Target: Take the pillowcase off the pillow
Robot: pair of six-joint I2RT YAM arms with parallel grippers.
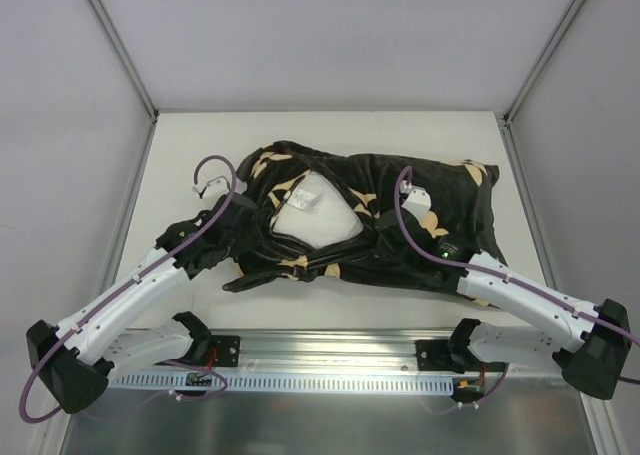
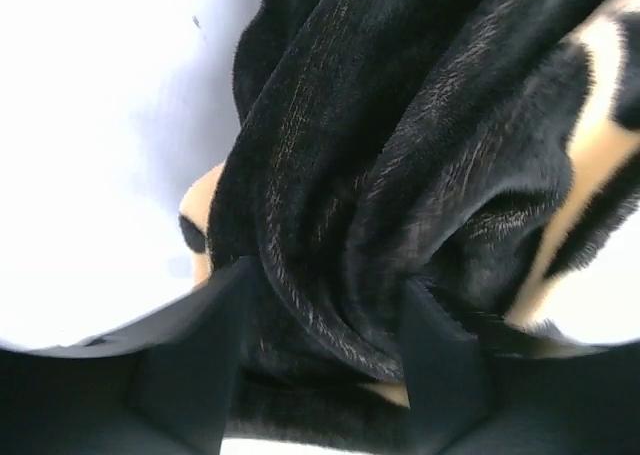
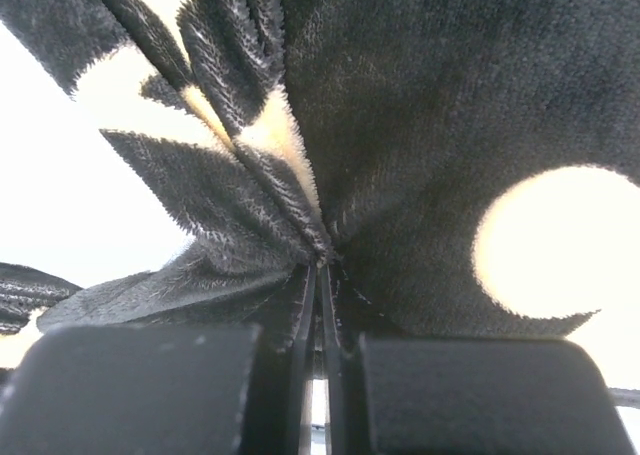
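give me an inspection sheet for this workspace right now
surface: pale table, bare around the bundle
job's things: black pillowcase with tan motifs, bunched and lying across the middle; white pillow shows through an opening on the left half, the rest of it covered
clutter: nothing seen
grippers: left gripper has a thick fold of pillowcase between its fingers; right gripper pinched tight on a pleat of pillowcase
cables: purple cables loop along both arms, arching above the fabric near each wrist; no snag seen
surroundings: plain grey walls on three sides, metal rail at the near edge by the arm bases
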